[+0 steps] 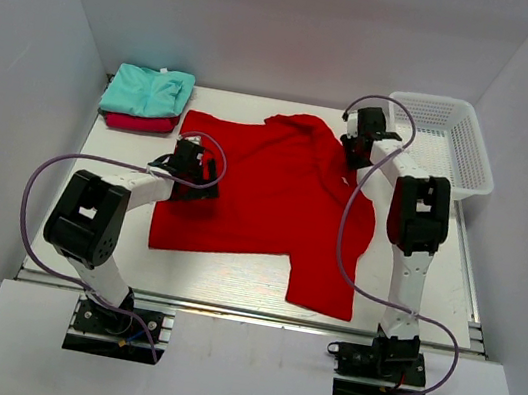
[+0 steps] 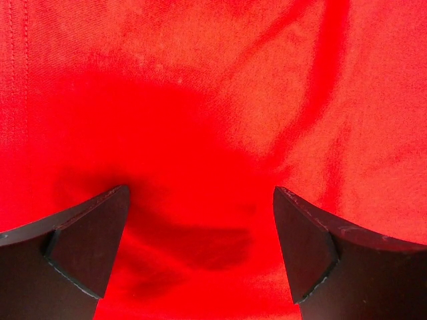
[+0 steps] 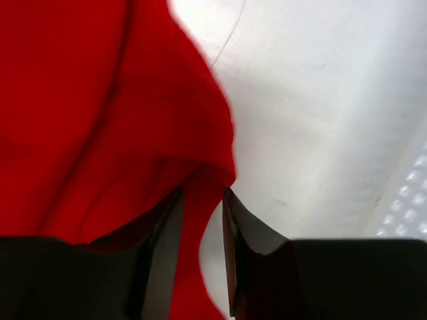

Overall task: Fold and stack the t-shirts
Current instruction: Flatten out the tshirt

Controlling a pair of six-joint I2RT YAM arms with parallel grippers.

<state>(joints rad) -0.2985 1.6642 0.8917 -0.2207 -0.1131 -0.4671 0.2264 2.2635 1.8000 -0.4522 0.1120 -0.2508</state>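
Observation:
The large bright red t-shirt (image 1: 275, 189) lies spread on the white table, its upper right part in folds. My left gripper (image 1: 189, 160) is open, low over the shirt's left side. In the left wrist view the red cloth (image 2: 220, 100) fills the frame and lies flat between the wide-apart fingers of that gripper (image 2: 200, 200). My right gripper (image 1: 357, 147) is at the shirt's right sleeve. In the right wrist view this gripper (image 3: 202, 193) is closing on the sleeve's edge (image 3: 207, 177). The folded mint green t-shirt (image 1: 148, 90) lies on the folded crimson-pink t-shirt (image 1: 140, 123) at the far left.
A white mesh basket (image 1: 455, 148) stands at the far right, close to my right gripper; its mesh shows in the right wrist view (image 3: 407, 207). Grey walls close in the table on three sides. Bare table (image 1: 231, 273) shows in front of the shirt.

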